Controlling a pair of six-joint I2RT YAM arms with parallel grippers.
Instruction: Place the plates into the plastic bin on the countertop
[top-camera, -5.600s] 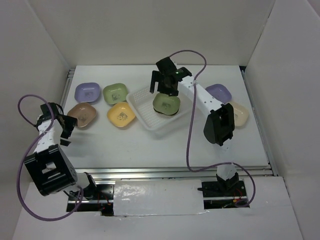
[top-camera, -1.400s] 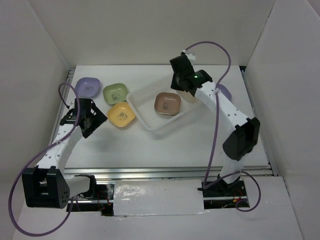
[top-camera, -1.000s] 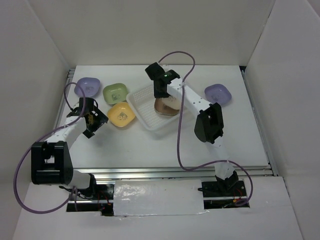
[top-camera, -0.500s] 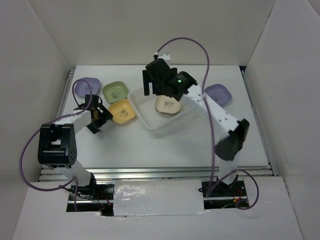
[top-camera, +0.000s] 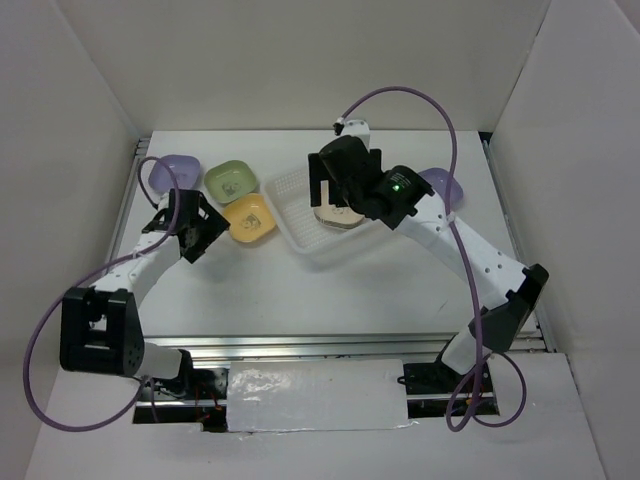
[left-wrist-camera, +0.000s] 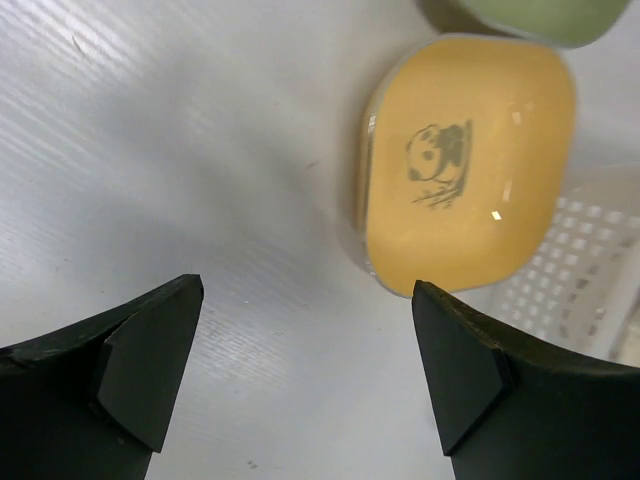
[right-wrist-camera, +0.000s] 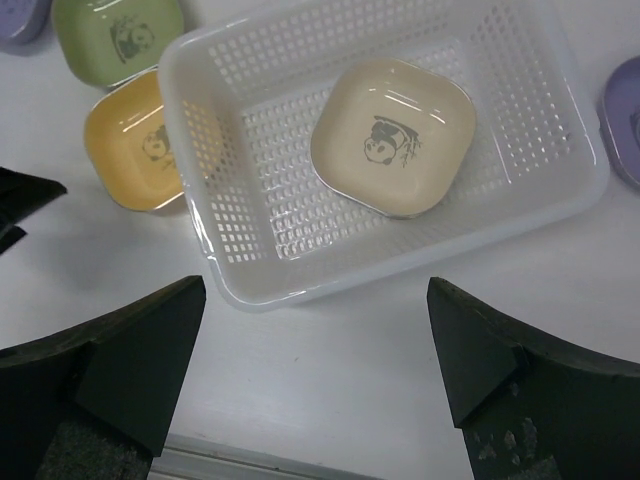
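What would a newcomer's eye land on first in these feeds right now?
First, the cream plate lying inside the plastic bin, with the right claw open above it. Next, the yellow plate on the countertop right beside the bin, with the open left claw pointed at it.

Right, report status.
Left gripper open, short of yellow plate. Right gripper open above plastic bin, cream plate inside. Nothing in the way.
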